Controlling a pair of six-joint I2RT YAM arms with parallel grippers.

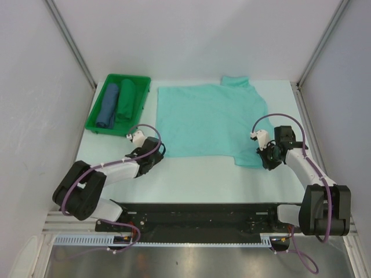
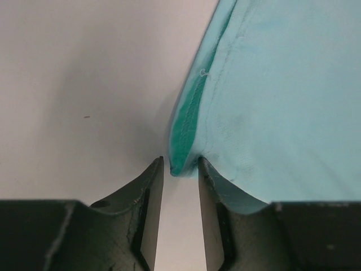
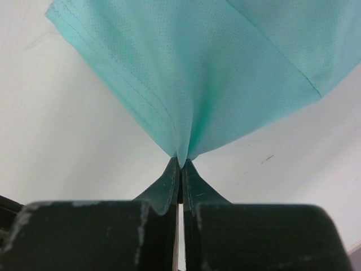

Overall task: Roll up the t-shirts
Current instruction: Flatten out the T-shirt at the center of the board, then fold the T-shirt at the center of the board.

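Left hand (image 2: 180, 164), wrist view: I had the jaws parted by a narrow gap, and the near-left hem corner of the t-shirt (image 2: 271, 101) sat right at the fingertips (image 2: 155, 169), partly between them; I could not tell whether the tips were touching the cloth, and I judged nothing was pinched there. Right hand (image 3: 180, 161), wrist view: the jaws were fully closed on a small pleat of the turquoise cloth, which fanned out from the tips, so this hand had a firm hold of the shirt's near-right part. Overhead view: the left hand (image 1: 152, 156) lay at the shirt's near-left corner and the right hand (image 1: 269, 161) at the near-right sleeve, with the shirt (image 1: 211, 119) spread flat and unrolled across the middle of the white surface (image 1: 203, 179), one sleeve pointing to the far side. At far left stood a green tray (image 1: 130, 76) holding a blue bundle (image 1: 109, 106) and a dark green bundle (image 1: 126, 99) side by side, both apparently rolled cloth. Progress, as I judged it: this shirt was only at the grasping stage, with no fold or turn made in it yet. Remaining, in my estimate: secure the left corner, roll the shirt up along its length, and probably place it with the bundles.
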